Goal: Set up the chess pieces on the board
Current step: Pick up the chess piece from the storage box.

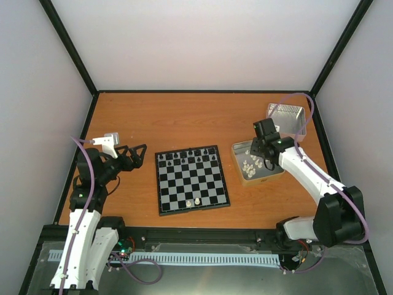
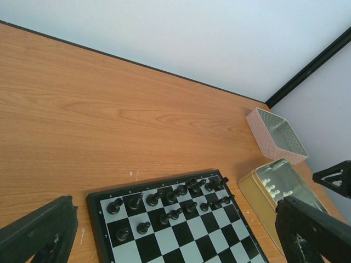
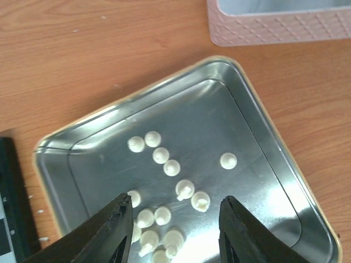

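Observation:
The board [image 1: 191, 179] lies flat at the table's middle, with black figures along its two far rows. Two cream chess pieces [image 1: 193, 201] stand on its near row. Several more chess pieces [image 3: 164, 159] lie loose in a silver tin [image 3: 258, 142]. My right gripper [image 3: 176, 201] hangs just above that tin, its jaws apart and nothing held between them. In the top view the right gripper [image 1: 265, 157] is over the tin [image 1: 273, 173], right of the board. My left gripper [image 1: 136, 153] stands wide open beside the board's left edge, and its wrist view looks over the board [image 2: 219, 241].
A second tin [image 1: 287, 117] with pink patterned walls sits at the back right corner, just beyond the tin of pieces. It also shows as the pink tin [image 3: 279, 24] at the top of the right wrist view. Black frame posts and white walls enclose the table.

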You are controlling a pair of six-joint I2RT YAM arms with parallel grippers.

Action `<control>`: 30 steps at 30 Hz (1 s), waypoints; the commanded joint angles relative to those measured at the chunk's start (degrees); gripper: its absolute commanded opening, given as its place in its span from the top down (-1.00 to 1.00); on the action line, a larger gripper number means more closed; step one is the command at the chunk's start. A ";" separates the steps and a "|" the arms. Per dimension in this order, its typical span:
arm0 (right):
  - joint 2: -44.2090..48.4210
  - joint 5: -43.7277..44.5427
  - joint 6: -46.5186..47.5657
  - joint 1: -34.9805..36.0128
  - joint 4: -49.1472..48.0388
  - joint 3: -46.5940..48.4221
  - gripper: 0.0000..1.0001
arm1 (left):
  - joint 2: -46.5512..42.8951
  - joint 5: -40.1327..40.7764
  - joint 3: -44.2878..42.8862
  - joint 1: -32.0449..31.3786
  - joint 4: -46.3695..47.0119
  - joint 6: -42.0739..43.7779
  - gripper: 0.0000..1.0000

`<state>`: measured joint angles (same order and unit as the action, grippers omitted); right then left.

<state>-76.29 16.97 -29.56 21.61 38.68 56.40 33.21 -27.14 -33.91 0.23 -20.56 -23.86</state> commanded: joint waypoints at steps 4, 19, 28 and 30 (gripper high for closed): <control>-2.47 -6.43 3.29 -5.70 -5.35 -1.44 0.11 | -0.78 -1.87 -0.10 -0.23 2.19 1.99 -0.99; -16.52 -12.78 8.14 -7.14 -5.69 2.17 0.30 | -1.43 -1.56 0.26 -0.23 2.56 1.62 -0.99; -21.95 -9.86 10.77 -7.13 -5.36 5.79 0.34 | -0.87 -1.61 0.16 -0.22 2.50 1.61 -1.00; -22.88 -9.76 11.17 -7.19 -5.31 5.84 0.37 | -0.77 -1.52 0.24 -0.23 2.53 1.54 -1.00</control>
<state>-97.34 5.76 -20.43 14.76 33.39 60.84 32.47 -28.69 -33.34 0.23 -19.29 -23.18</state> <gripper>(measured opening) 0.327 0.997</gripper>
